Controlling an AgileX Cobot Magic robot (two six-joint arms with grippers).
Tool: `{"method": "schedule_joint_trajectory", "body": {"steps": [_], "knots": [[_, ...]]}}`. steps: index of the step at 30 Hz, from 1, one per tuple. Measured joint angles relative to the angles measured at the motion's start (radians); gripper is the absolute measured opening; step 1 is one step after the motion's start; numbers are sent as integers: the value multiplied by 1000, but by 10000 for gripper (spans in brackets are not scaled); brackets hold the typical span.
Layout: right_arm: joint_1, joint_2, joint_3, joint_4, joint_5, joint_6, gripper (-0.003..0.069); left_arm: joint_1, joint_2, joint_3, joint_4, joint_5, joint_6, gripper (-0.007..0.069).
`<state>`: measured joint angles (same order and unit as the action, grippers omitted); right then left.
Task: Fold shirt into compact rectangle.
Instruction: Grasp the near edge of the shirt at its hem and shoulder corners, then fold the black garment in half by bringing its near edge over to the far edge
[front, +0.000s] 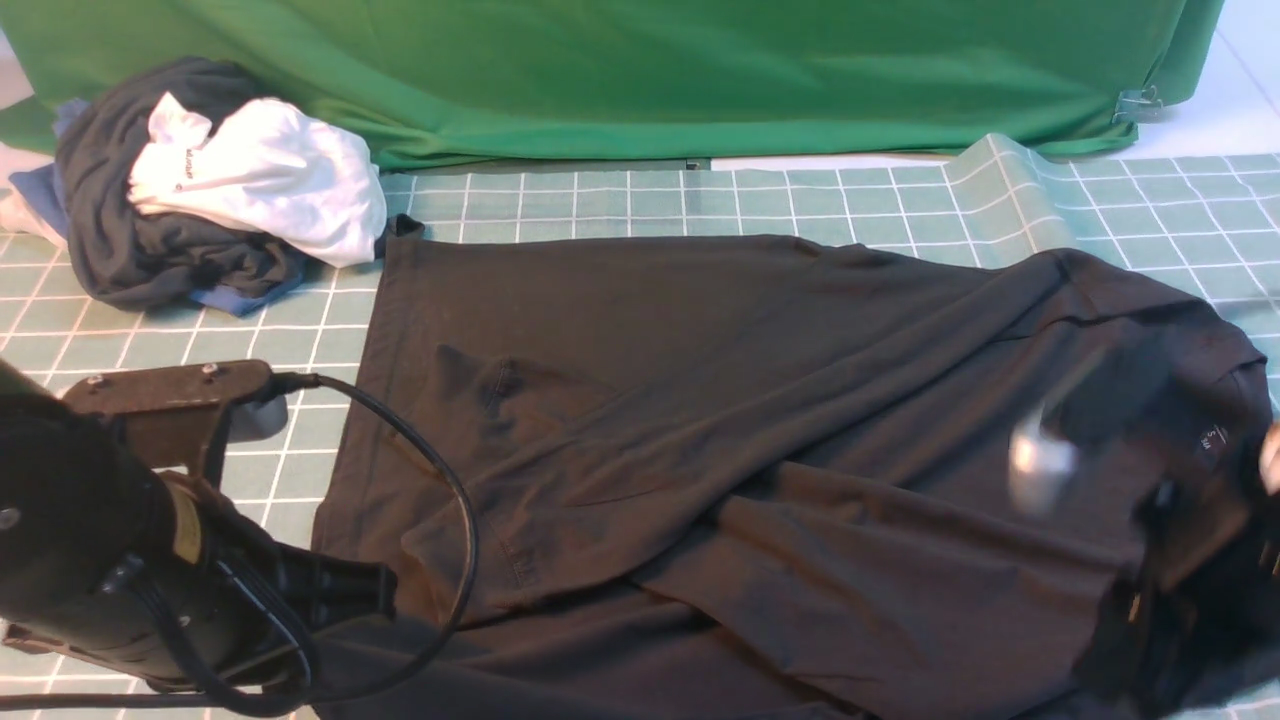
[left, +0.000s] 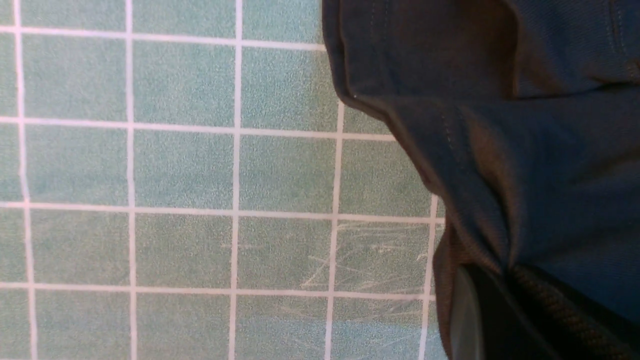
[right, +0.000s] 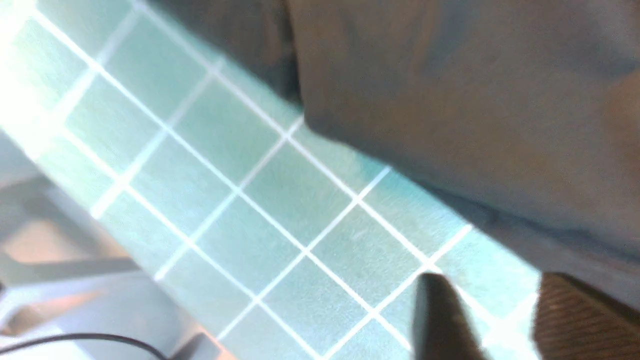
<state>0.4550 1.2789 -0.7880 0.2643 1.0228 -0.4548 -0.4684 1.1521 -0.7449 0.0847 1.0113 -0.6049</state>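
Note:
The black shirt (front: 700, 420) lies spread and creased across the checked mat (front: 620, 200), with its collar and small neck tag (front: 1214, 437) at the right. The chest print is not visible. At the shirt's near left corner, my left gripper (left: 505, 282) is shut on a bunched fold of the shirt (left: 525, 150) just above the mat. My right gripper (right: 505, 320) is open over bare mat beside the shirt's edge (right: 475, 125), holding nothing. In the front view the right arm (front: 1160, 560) is a dark blur over the collar end.
A dark grey and white garment bundle (front: 200, 180) sits at the back left. A big green cloth (front: 640, 70) hangs along the back. The mat buckles up at the back right (front: 1000, 170). The table's edge (right: 100, 280) shows in the right wrist view.

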Motion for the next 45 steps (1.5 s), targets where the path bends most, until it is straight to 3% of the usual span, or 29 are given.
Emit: {"method": "schedule_joint_trajectory", "body": {"steps": [3, 6, 17, 21, 22, 23, 27, 29, 32, 35, 41, 45], "knots": [[42, 0, 90, -3, -143, -47, 492, 0, 18, 0, 0, -24, 2, 9], [71, 13, 130, -4, -230, -71, 563, 0, 32, 0, -7, -50, 14, 11], [100, 159, 141, -153, -326, -67, 545, 0, 53, 0, 4, -29, 27, 11], [100, 193, 141, -177, -367, -66, 494, 0, 54, 0, 18, -3, 27, 11], [100, 207, 141, -192, -385, -66, 417, 0, 54, 0, 22, 4, 27, 11], [101, 208, 141, -193, -387, -66, 407, 0, 54, 0, 23, 4, 27, 11], [101, 217, 141, -224, -404, -66, 111, 0, 55, -11, 27, 6, 26, 11], [101, 213, 134, -236, -395, -66, 52, 1, 55, -47, 40, 6, 25, 11], [101, 194, 108, -248, -380, -61, 35, 21, 55, -89, 48, 1, 21, 11], [101, 151, 46, -277, -373, -51, 27, 108, 61, -168, 32, -33, 43, 11], [52, 163, -93, -328, -371, -43, 20, 281, 160, -309, -114, -93, 198, 11], [-8, 232, -202, -333, -363, -69, 20, 339, 283, -424, -170, -133, 251, 11]]}}
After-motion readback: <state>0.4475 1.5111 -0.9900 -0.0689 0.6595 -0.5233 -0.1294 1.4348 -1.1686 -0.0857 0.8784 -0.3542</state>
